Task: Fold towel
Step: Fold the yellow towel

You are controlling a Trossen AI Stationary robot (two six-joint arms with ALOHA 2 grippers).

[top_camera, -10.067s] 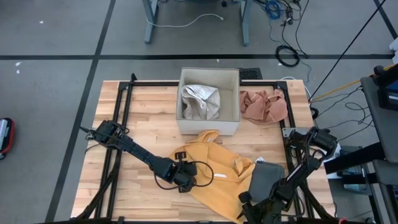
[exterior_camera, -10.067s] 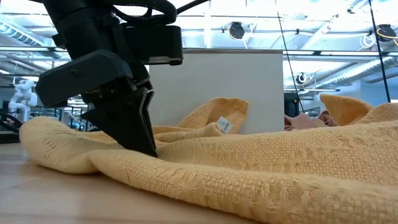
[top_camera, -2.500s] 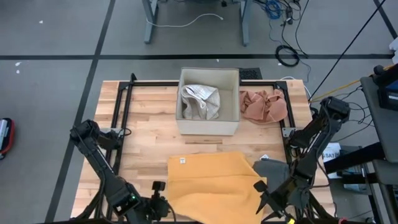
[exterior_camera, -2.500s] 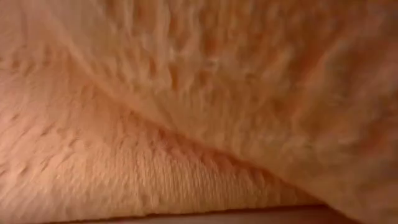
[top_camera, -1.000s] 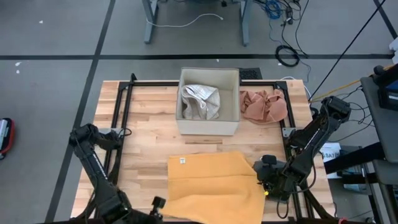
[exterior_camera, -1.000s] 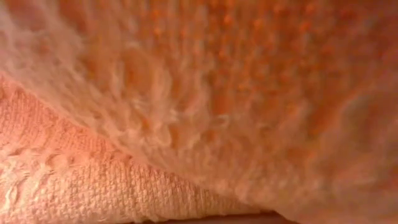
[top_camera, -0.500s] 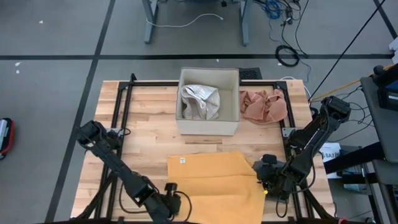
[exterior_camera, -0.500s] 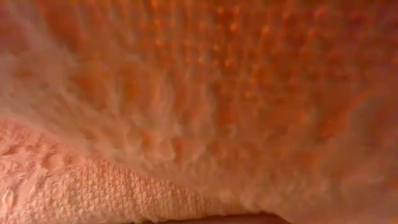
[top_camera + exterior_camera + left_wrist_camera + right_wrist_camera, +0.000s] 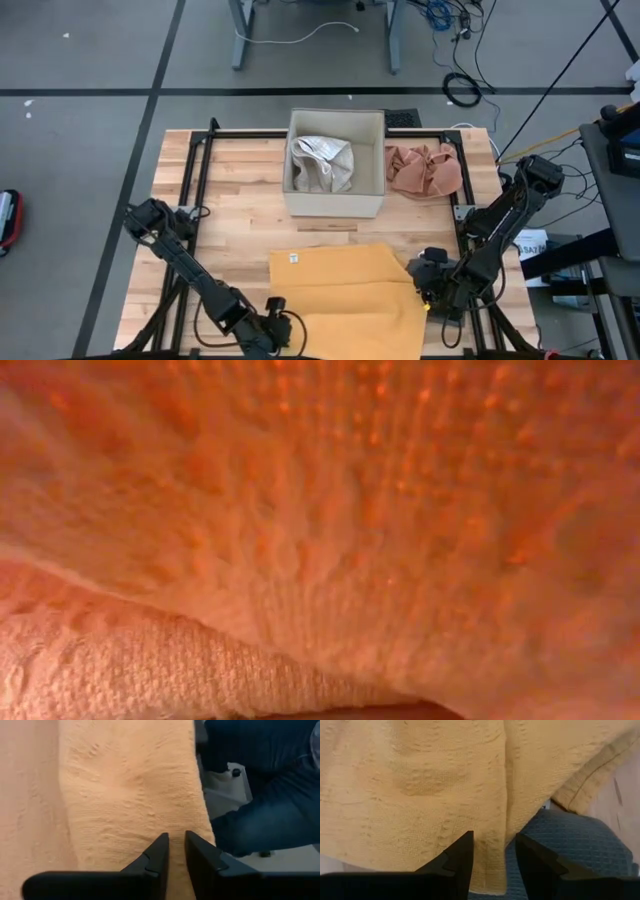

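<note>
The yellow towel [image 9: 350, 295] lies flat on the near half of the tabletop [image 9: 240, 190], a coarse woven terry rectangle with a small white label [image 9: 293, 258] by its far left corner. Its near edge hangs over the tabletop's front, where it fills the low view with nubbly weave. A grey-blue waffle-textured cloth [image 9: 580, 855] lies under its right edge, beside the right tool. Behind the towel stands a white open box [image 9: 336, 197] holding a crumpled pale cloth [image 9: 322, 163], and to the box's right lies a bunched pink cloth [image 9: 425, 170].

The tabletop is pale butcher-block wood in a black metal frame, set on grey floor tiles with cables [image 9: 455, 50] trailing beyond.

The left arm runs low along the tabletop's left side, and the left tool [image 9: 175, 851] sits at the towel's near left corner, its fingers almost together with only a thin slit between them, pointing across the weave. The right arm folds back on itself; the right tool [image 9: 492, 851] hovers at the towel's right edge with a moderate gap, gripping nothing visible.
</note>
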